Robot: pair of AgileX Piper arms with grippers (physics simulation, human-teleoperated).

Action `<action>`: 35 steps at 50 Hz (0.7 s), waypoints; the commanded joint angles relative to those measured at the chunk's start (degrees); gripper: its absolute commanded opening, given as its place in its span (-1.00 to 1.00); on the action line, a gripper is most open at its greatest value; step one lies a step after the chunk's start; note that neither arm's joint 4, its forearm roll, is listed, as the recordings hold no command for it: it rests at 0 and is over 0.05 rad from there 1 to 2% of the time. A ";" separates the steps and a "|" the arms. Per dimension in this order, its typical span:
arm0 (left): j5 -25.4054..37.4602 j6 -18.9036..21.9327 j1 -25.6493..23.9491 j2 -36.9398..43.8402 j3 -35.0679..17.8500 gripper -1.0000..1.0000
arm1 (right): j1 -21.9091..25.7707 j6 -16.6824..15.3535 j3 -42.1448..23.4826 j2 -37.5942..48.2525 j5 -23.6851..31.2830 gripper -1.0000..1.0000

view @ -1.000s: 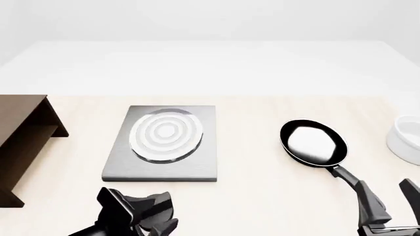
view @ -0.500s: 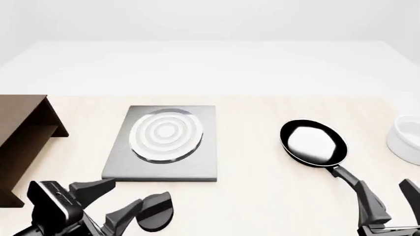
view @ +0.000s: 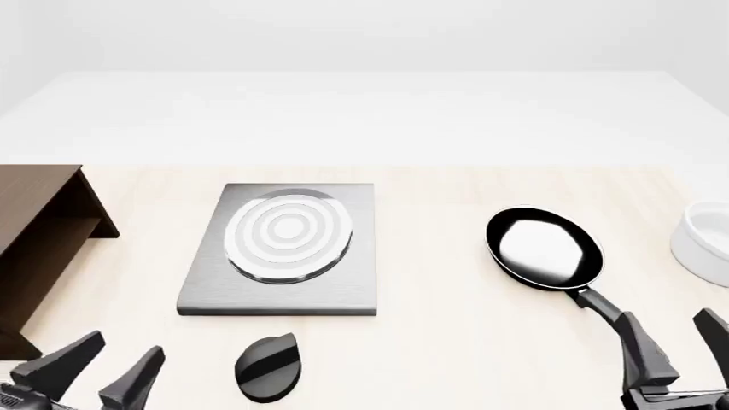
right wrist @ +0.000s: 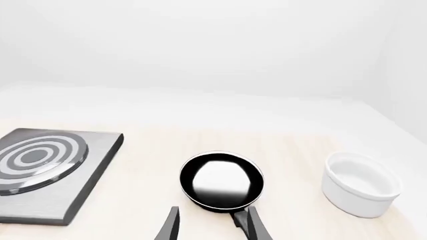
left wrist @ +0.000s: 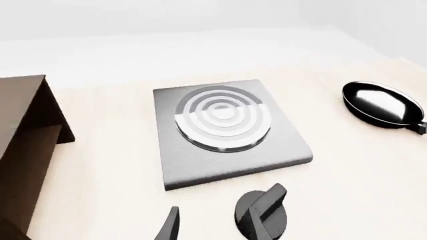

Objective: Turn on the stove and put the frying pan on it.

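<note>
The stove [view: 278, 249] is a flat grey plate with a ringed burner, lying left of centre on the table; it also shows as the stove [left wrist: 227, 132] and the stove [right wrist: 47, 172]. Its black knob [view: 268, 367] lies apart, in front of the plate, seen too as the knob [left wrist: 261, 215]. My left gripper [view: 102, 371] is open at the near-left edge, left of the knob and clear of it. The frying pan [view: 544, 248] rests on the table to the right, handle pointing toward me. My right gripper [view: 680, 346] is open, with one fingertip [view: 644, 359] at the handle's end. The wrist view shows the frying pan [right wrist: 221, 181] just ahead of the fingers.
A brown wooden cabinet [view: 34, 243] stands at the left edge, close to my left arm. A white bowl [view: 702, 237] sits at the far right, beside the pan, and appears as the bowl [right wrist: 360, 184]. The bare tabletop stretches behind the stove.
My left gripper has drawn back from over the knob, down and to the left, leaving the knob uncovered. The right gripper, pan and stove have stayed put.
</note>
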 commanded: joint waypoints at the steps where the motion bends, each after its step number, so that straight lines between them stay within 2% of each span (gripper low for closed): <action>1: -2.04 -1.02 16.16 -6.52 3.33 1.00 | -1.84 3.73 -11.70 20.16 1.05 1.00; 12: -1.65 -1.10 16.38 -6.52 3.29 1.00 | -2.27 4.78 -15.25 24.10 4.42 1.00; 35: -1.51 -1.30 17.01 -6.52 3.30 1.00 | -4.76 3.39 -20.56 38.83 6.79 1.00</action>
